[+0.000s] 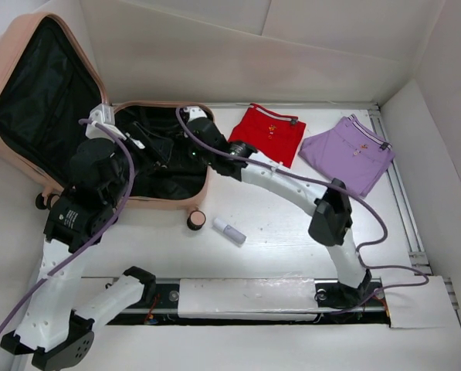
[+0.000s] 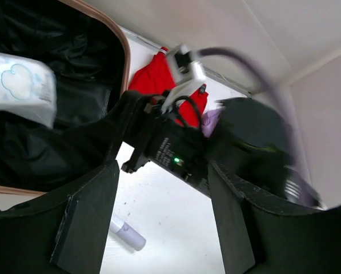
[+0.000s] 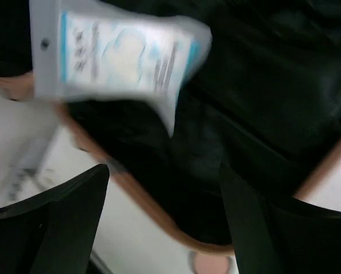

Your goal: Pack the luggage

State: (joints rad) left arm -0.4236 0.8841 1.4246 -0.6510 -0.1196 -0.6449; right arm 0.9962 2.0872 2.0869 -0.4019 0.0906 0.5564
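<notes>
Your right arm reaches left across the table with its elbow raised and its wrist over the open luggage. The right gripper points down into the black inside, fingers wide apart with nothing between them. Just ahead of it is a white-and-blue packet, blurred; you cannot tell whether it touches the luggage.

Your left arm rises from its base and bends over the luggage's near side. The left gripper is partly spread and empty. It is aimed at the right wrist, with the packet off to its left.

Count:
- One luggage, lid tipped back.
- One packet.
- Two folded shorts, well to the right of the right gripper: one red, one purple.
- One white tube, on the table nearer you than the right gripper.
</notes>
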